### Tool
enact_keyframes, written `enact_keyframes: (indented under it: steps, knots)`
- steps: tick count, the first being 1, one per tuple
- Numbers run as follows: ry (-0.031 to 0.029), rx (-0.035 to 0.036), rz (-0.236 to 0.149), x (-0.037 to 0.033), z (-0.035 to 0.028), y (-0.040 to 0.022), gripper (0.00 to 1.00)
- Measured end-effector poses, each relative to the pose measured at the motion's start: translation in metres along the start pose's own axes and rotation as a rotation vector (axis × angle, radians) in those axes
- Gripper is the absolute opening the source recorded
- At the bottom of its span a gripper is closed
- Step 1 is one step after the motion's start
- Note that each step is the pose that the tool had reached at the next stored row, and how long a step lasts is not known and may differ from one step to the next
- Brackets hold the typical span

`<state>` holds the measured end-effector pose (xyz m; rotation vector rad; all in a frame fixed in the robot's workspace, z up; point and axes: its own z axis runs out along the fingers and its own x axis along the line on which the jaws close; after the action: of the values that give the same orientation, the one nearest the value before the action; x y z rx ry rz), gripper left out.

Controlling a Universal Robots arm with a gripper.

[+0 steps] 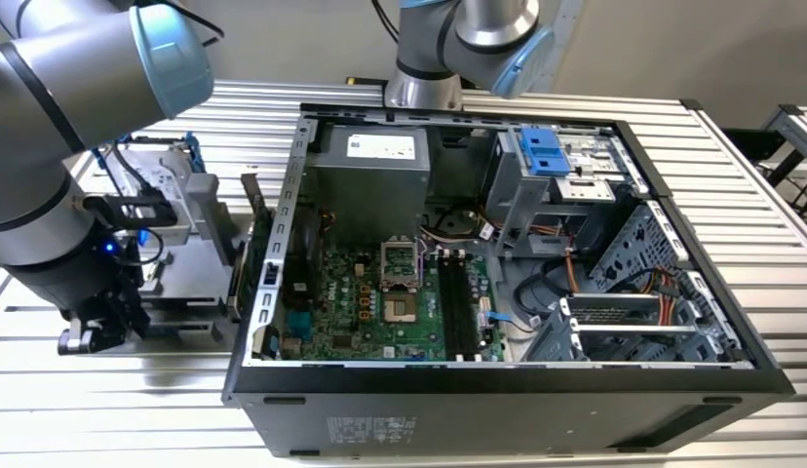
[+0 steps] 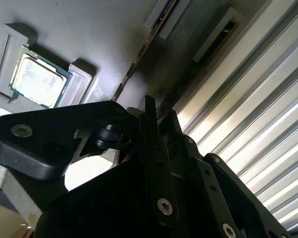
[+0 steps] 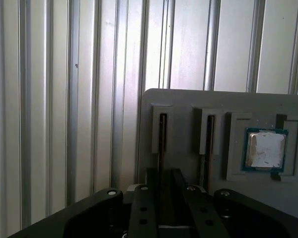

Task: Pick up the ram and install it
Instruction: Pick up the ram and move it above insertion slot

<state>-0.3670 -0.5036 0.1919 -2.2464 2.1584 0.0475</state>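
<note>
The ram (image 3: 162, 136) stands on edge in a slot of a grey holder block (image 3: 188, 101), with a second thin stick (image 3: 209, 141) in the slot beside it. My gripper (image 3: 161, 191) is directly over the near end of the first stick, in line with it. In the second wrist view the gripper (image 2: 149, 129) is a dark mass, and the ram's thin edge (image 2: 136, 57) runs away from it. In the exterior view the gripper (image 1: 98, 331) hangs low at the exterior view's left, beside the holder (image 1: 182, 288) and outside the computer case (image 1: 508, 380).
A square processor chip (image 3: 264, 148) lies in a recess of the holder, past the two slots. The open case holds a green motherboard with long black memory slots (image 1: 458, 312). Ribbed metal tabletop (image 3: 49, 99) surrounds the holder. A second arm's base (image 1: 423, 88) stands behind the case.
</note>
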Motion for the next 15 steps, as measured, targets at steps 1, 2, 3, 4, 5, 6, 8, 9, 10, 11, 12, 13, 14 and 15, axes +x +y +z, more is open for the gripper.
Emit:
enact_keyframes:
  steps: [1, 2, 3, 4, 5, 6, 8, 9, 10, 11, 12, 13, 14, 15]
  knots:
    - [0.0001, -0.0001, 0.000, 0.0000, -0.0003, 0.0000, 1.00]
    - [0.0002, -0.0003, 0.000, 0.0000, -0.0007, 0.0000, 1.00]
    - [0.0002, -0.0003, 0.000, 0.0000, -0.0011, 0.0000, 1.00]
    - [0.0001, -0.0002, 0.000, 0.0000, -0.0013, 0.0000, 1.00]
    - [0.0000, -0.0001, 0.000, -0.0001, -0.0012, 0.0000, 1.00]
    - [-0.0001, 0.0000, 0.000, -0.0001, -0.0013, 0.0000, 1.00]
    - [0.0001, -0.0002, 0.000, -0.0001, -0.0016, 0.0000, 1.00]
    - [0.0000, -0.0001, 0.000, -0.0001, -0.0016, 0.0000, 1.00]
    - [0.0000, -0.0001, 0.000, -0.0001, -0.0017, 0.0000, 1.00]
    - [0.0002, -0.0002, 0.000, -0.0001, -0.0019, 0.0000, 0.00]
    - [0.0000, -0.0001, 0.000, -0.0001, -0.0019, 0.0000, 0.00]
    - [0.0000, -0.0002, 0.000, -0.0001, -0.0020, 0.0000, 0.00]
    - [0.0000, -0.0002, 0.000, -0.0001, -0.0021, 0.0000, 0.00]
    - [0.0001, -0.0002, 0.000, -0.0001, -0.0022, 0.0000, 0.00]
